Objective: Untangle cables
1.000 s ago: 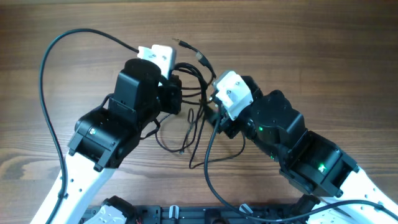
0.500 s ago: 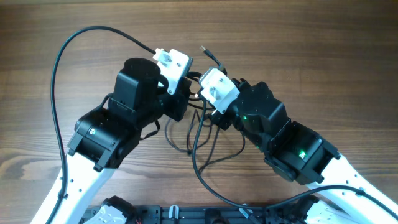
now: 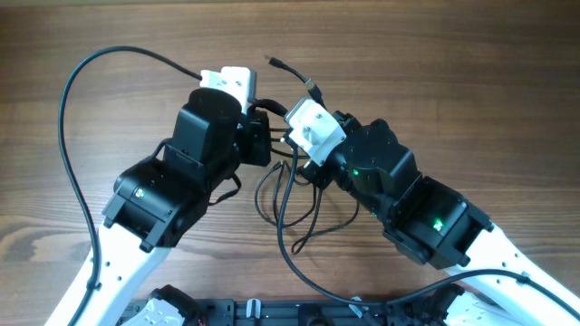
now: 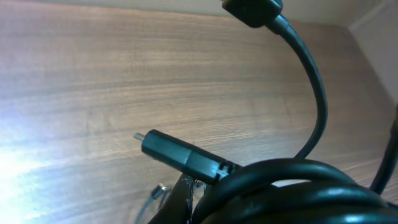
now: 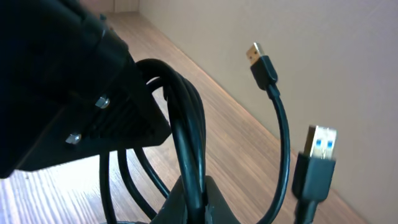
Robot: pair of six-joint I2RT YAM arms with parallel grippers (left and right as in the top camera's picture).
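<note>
Wood-grain table [image 3: 471, 63] fills the overhead view, with bare surface broad along the far side and at both flanks. A dark base rail [image 3: 272, 312] bounds the near edge.

Left arm [image 3: 172, 195] and right arm [image 3: 417, 213] converge near the table's middle, their white wrist cameras just beside each other. Room between the two wrists is tight.

Thick black camera cord [image 3: 68, 118] of the left arm arcs wide to the left. That of the right arm [image 3: 290, 249] curves toward the near edge.

The cables [image 3: 281, 195] sit between the wrists as one black bundle. Its long axis runs roughly from far to near. Slack loops trail toward the near edge and reach the wood.

Left gripper [image 3: 261, 145] is pressed together on the bundle, which crowds the bottom of its wrist view. Right gripper [image 3: 294, 163] pinches several strands that drop between its fingers [image 5: 193, 199].

Two free ends rise beyond the grip and point toward the far edge. The USB plug [image 5: 317, 146] has a silver shell and a blue insert. The smaller plug [image 5: 262, 62] is gold-tipped, and its cord bows upward.
</note>
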